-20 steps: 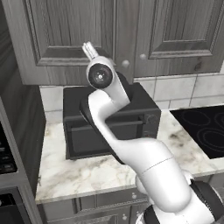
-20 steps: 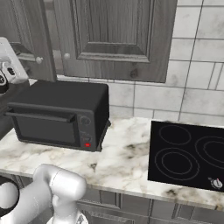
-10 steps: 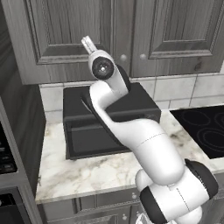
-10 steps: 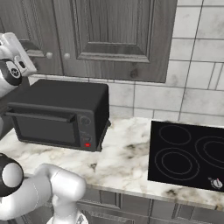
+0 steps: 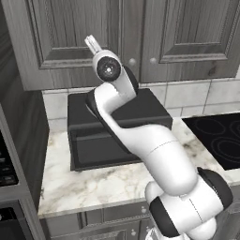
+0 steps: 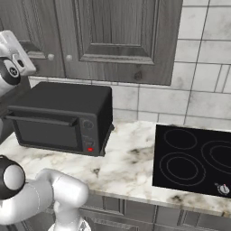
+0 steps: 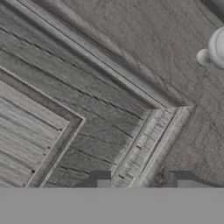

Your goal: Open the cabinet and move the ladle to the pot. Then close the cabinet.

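Observation:
The cabinet (image 5: 70, 33) has both grey wood-grain doors shut, and their two small round silver knobs (image 5: 132, 61) sit side by side at the centre seam. My gripper (image 5: 92, 43) is raised in front of the left door, to the left of the knobs. In the hand view the gripper (image 7: 140, 180) faces the door's raised-panel corner from very close. Its dark fingertips (image 7: 99, 178) stand apart with nothing between them. One knob (image 7: 216, 49) sits far off at the upper right of that view. The ladle and the pot are out of view.
A black boxy microwave (image 5: 112, 126) stands on the marble counter (image 5: 93, 183) right below the cabinet, under my arm. A black stove top (image 6: 194, 158) lies to the right. A dark tall unit (image 5: 14, 154) borders the counter on the left.
My hand has risen and moved closer to the left cabinet door. The arm's elbow has swung forward over the microwave. The left door was ajar and has since shut.

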Controlling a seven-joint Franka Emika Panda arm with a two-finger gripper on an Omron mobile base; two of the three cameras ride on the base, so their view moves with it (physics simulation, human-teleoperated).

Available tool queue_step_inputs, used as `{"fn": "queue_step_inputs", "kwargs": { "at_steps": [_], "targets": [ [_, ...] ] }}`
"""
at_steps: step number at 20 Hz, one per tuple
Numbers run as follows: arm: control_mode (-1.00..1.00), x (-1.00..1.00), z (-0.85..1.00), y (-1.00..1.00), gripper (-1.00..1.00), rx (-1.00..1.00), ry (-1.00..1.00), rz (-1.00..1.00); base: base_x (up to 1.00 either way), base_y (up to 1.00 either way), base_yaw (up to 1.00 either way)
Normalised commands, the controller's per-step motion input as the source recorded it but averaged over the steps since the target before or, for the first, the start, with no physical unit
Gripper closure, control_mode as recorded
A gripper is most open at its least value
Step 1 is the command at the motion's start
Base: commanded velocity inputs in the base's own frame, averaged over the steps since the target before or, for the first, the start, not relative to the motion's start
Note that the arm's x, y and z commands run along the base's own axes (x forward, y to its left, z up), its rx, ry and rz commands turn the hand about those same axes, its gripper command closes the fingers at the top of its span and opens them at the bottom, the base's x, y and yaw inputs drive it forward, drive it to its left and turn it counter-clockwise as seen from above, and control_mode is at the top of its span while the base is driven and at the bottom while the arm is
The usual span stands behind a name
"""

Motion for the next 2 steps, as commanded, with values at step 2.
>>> {"fn": "queue_step_inputs", "kwargs": {
  "at_steps": [2],
  "targets": [
    [-1.0, 0.0, 0.0, -0.13, -1.0, -0.04, 0.0, 0.02, 0.0, 0.0, 0.0]
  ]
}}
